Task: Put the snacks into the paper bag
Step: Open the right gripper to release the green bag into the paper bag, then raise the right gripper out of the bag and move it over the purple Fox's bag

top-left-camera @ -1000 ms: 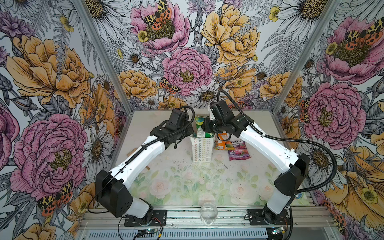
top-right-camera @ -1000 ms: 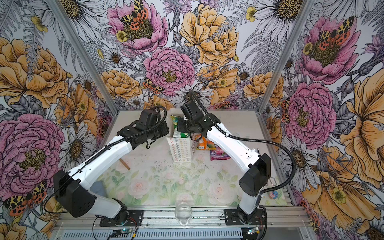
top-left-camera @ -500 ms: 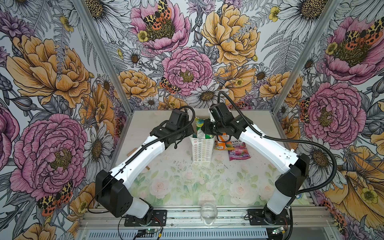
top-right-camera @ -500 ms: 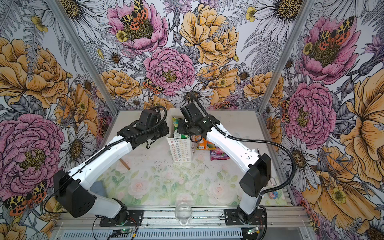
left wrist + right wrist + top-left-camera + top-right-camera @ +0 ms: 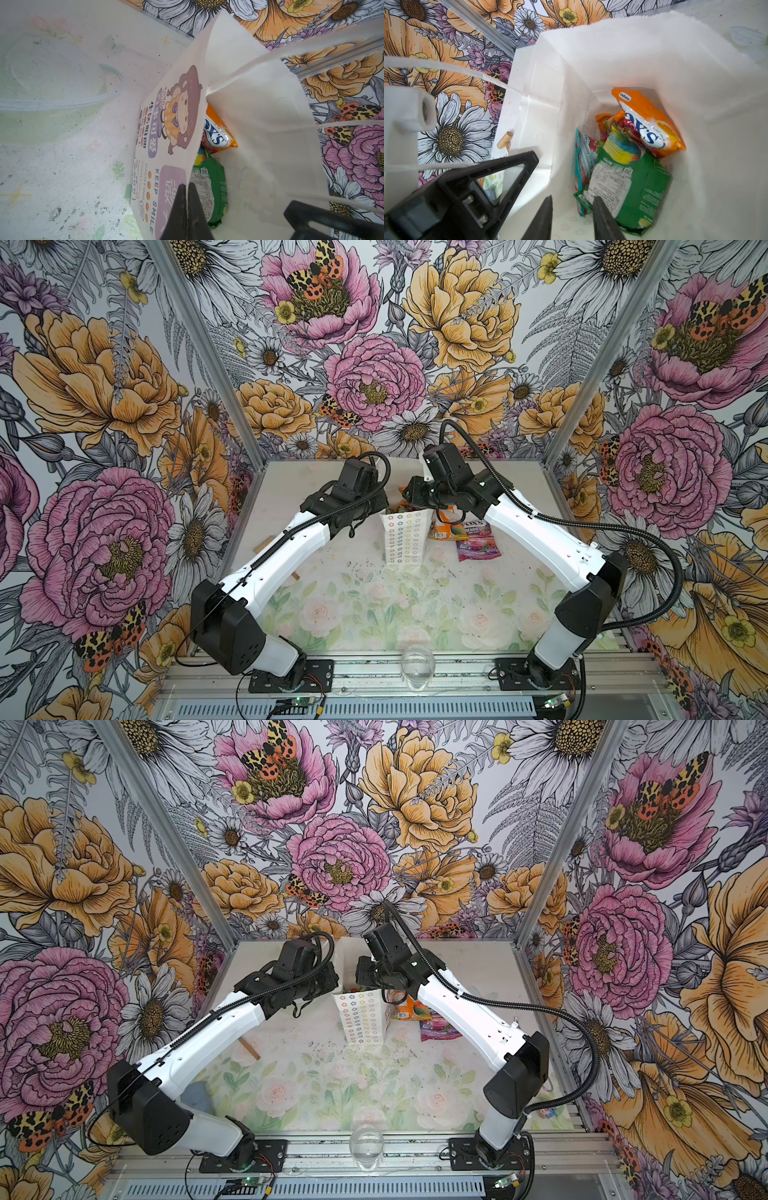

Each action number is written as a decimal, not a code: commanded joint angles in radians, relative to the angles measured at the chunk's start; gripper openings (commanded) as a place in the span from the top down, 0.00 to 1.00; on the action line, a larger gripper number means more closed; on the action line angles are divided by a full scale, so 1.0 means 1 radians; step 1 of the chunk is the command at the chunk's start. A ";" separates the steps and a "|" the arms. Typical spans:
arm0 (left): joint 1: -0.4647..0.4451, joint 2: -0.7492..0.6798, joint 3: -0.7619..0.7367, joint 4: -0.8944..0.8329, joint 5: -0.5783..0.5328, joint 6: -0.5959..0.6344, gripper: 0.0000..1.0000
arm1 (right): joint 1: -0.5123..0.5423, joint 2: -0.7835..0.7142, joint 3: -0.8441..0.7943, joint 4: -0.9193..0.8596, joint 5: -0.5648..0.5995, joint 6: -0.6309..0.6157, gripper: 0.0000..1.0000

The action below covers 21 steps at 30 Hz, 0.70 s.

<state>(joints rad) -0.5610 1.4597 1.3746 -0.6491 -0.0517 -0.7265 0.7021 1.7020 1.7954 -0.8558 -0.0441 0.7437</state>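
Paper bag [image 5: 405, 539] upright on table [image 5: 374, 614], one wall pinched between left gripper [image 5: 188, 209] jaws; right gripper [image 5: 572, 220] jaws over the bag mouth, snacks [image 5: 629, 182] heaped on the bag floor below them; two overlapping packets [image 5: 478, 549] on the table just beside the bag, on the right jaws' side.

Bright, even, diffuse in both top views; only faint soft shadows under arms on worktop [image 5: 374, 601]. Sharp throughout; aluminium posts [image 5: 208, 352] leaning outward toward edges, wide-angle stretch. Right wrist view: paper bag [image 5: 654, 52] inner wall blown near white, glare on glossy orange packet [image 5: 652, 122], right hand [image 5: 572, 197] soft. Left wrist view: cord handle [image 5: 332, 44] smeared, out of focus near lens; worktop washed pale.
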 commanded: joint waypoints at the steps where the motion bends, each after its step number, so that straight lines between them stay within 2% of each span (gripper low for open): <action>1: -0.008 -0.010 0.011 0.005 0.006 0.002 1.00 | 0.010 -0.036 0.019 0.008 0.023 -0.010 0.65; 21: -0.008 -0.006 0.019 0.005 0.009 0.003 1.00 | 0.008 -0.132 0.097 -0.010 0.021 -0.166 0.55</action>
<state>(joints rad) -0.5610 1.4597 1.3746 -0.6491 -0.0517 -0.7265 0.7040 1.6188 1.8538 -0.8600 -0.0441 0.6182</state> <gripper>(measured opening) 0.052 0.448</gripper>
